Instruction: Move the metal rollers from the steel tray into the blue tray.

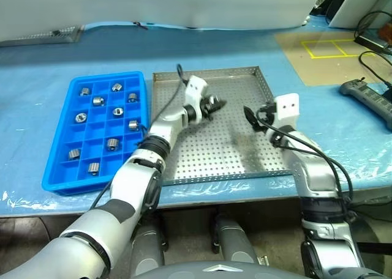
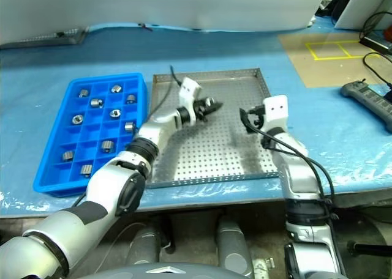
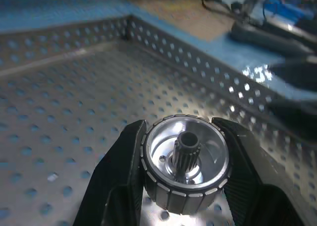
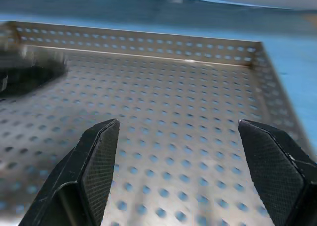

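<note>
Blue table cover point(image 1: 184, 52) takes up most of the bench, w/ loads of free room at the back and a taped yellow square point(image 1: 331, 48) off to the right. Steel tray point(image 1: 239, 163) sits mid-table, grey perforated sheet w/ low punched rims, floor basically bare so both arms have space over it. Blue tray point(image 1: 58, 150) is just beside its left rim, glossy plastic w/ a grid of square pockets; approx ten rollers point(image 1: 112, 144) sit one per pocket, rest of the pockets free. Black handset point(image 1: 367, 98) w/ cables lies well off to the right.

Left gripper point(image 3: 184, 186) is over the steel tray's middle, fingers clamped on a roller point(image 3: 185, 161): shiny round metal, ribbed rim, splined hub in the middle, pinched from both sides and held clear above the holes. Right gripper point(image 4: 198, 161) hangs over the tray's right half, textured black pads point(image 4: 101, 151) spread wide, nothing between them, just perforated floor.
</note>
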Available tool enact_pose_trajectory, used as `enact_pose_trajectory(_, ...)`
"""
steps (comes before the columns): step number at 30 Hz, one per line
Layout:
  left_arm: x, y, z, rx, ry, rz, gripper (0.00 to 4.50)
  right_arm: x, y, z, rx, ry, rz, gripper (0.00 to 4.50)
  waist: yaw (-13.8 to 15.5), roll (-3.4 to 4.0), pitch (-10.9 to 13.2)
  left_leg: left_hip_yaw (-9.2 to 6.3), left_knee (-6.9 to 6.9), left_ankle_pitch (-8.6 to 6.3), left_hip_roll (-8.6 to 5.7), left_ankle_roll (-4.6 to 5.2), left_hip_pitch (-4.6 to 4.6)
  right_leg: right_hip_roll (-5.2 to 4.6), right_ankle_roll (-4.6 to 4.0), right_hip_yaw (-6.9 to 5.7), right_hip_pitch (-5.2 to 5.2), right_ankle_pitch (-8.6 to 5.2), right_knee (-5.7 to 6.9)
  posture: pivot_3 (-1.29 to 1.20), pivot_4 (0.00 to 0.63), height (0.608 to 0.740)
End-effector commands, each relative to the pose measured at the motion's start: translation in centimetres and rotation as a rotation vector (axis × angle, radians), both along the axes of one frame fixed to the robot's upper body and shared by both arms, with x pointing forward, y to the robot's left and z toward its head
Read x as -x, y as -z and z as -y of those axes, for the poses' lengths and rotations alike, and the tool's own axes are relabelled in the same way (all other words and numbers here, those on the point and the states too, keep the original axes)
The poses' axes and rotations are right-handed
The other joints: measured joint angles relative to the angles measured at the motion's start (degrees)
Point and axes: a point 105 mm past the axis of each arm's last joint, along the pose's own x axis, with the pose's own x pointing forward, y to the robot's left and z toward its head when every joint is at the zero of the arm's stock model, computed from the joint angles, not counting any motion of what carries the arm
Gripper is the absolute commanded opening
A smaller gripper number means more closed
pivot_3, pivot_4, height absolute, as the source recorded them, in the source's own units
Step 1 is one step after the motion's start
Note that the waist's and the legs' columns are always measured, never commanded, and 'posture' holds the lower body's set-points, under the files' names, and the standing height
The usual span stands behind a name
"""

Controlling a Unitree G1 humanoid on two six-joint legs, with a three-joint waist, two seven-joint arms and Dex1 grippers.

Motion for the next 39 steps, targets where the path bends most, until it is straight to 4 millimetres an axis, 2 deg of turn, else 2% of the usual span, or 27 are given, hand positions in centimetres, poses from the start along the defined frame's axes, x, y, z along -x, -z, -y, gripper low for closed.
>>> enact_pose_trajectory(1, 0.1, -4.4, -4.4, 0.071, -0.159, 0.136, 1.74, -1.8, -1.5, -2.9, 0.015, -0.127, 0.050, 3.97, 1.06, 0.04, -0.01, 0.00, -0.04, 0.01, 0.03, -0.01, 0.00, 0.01, 0.00, -0.05, -0.01, 0.00, 0.00, -0.08, 0.150, 0.740)
enact_pose_trajectory(7, 2.3, -5.2, -11.3, 0.049, -0.463, 0.223, 1.74, -4.3, -3.0, -7.4, -0.021, -0.298, 0.071, 3.97, 6.03, 0.18, 0.03, 0.00, -0.12, 0.17, 0.22, 0.11, -0.10, 0.08, -0.03, -0.25, -0.06, -0.02, 0.02, 0.15, 0.150, 0.740)
enact_pose_trajectory(11, 3.8, -3.5, -15.0, 0.021, -0.652, 0.172, 1.74, -4.8, -3.1, -11.1, -0.024, -0.411, 0.068, 3.97, 9.31, 0.21, 0.04, -0.02, -0.07, 0.07, 0.22, -0.13, -0.12, 0.01, -0.03, -0.31, -0.05, -0.02, 0.08, 0.27, 0.150, 0.740)
enact_pose_trajectory(15, 4.6, -1.6, -17.2, -0.013, -0.766, 0.104, 1.74, -4.9, -2.7, -12.8, -0.022, -0.463, 0.059, 3.97, 12.29, 0.24, 0.06, -0.05, -0.08, 0.10, 0.19, -0.22, -0.14, -0.09, -0.03, -0.40, 0.02, -0.02, 0.10, 0.31, 0.150, 0.740)
enact_pose_trajectory(21, 5.2, 1.6, -18.4, -0.059, -0.791, 0.003, 1.74, -5.1, -2.4, -13.4, -0.024, -0.482, 0.054, 3.97, 13.29, 0.24, 0.07, -0.22, -0.12, 0.21, 0.15, -0.41, -0.12, -0.11, -0.01, -0.38, 0.04, -0.03, 0.21, 0.32, 0.150, 0.740)
enact_pose_trajectory(24, 4.8, 2.4, -18.7, -0.075, -0.797, -0.034, 1.74, -5.5, -2.8, -12.8, -0.018, -0.466, 0.062, 3.97, 13.42, 0.23, 0.07, -0.29, -0.17, 0.32, 0.18, -0.59, -0.17, -0.10, 0.04, -0.37, -0.29, -0.06, 0.59, 0.29, 0.150, 0.740)
enact_pose_trajectory(28, 4.3, 5.1, -19.3, -0.137, -0.836, -0.125, 1.74, -5.6, -2.3, -11.9, -0.002, -0.446, 0.060, 3.97, 13.35, 0.23, 0.07, -0.29, -0.35, 0.46, 0.19, -0.81, -0.16, -0.03, 0.09, -0.23, -0.66, -0.09, 0.94, 0.27, 0.150, 0.740)
enact_pose_trajectory(32, 4.1, 5.4, -18.9, -0.111, -0.822, -0.136, 3.04, -5.6, -1.9, -11.2, -0.001, -0.428, 0.056, 3.97, 12.99, 0.23, 0.06, -0.29, -0.37, 0.50, 0.19, -0.86, -0.16, 0.03, 0.09, -0.15, -0.71, -0.09, 0.94, 0.26, 0.150, 0.740)
enact_pose_trajectory(35, 4.2, 3.7, -16.2, -0.004, -0.656, -0.093, 4.02, -5.5, -1.9, -11.6, 0.008, -0.436, 0.062, 3.97, 12.95, 0.23, 0.06, -0.29, -0.39, 0.50, 0.19, -0.86, -0.19, 0.05, 0.08, -0.18, -0.73, -0.09, 0.94, 0.25, 0.150, 0.740)
enact_pose_trajectory(39, 4.1, 1.6, -16.2, 0.037, -0.605, -0.019, 4.02, -5.4, -2.2, -11.9, 0.006, -0.443, 0.073, 3.97, 13.36, 0.23, 0.06, -0.27, -0.30, 0.49, 0.16, -0.84, -0.30, 0.00, 0.07, -0.15, -0.75, -0.09, 0.92, 0.25, 0.150, 0.740)
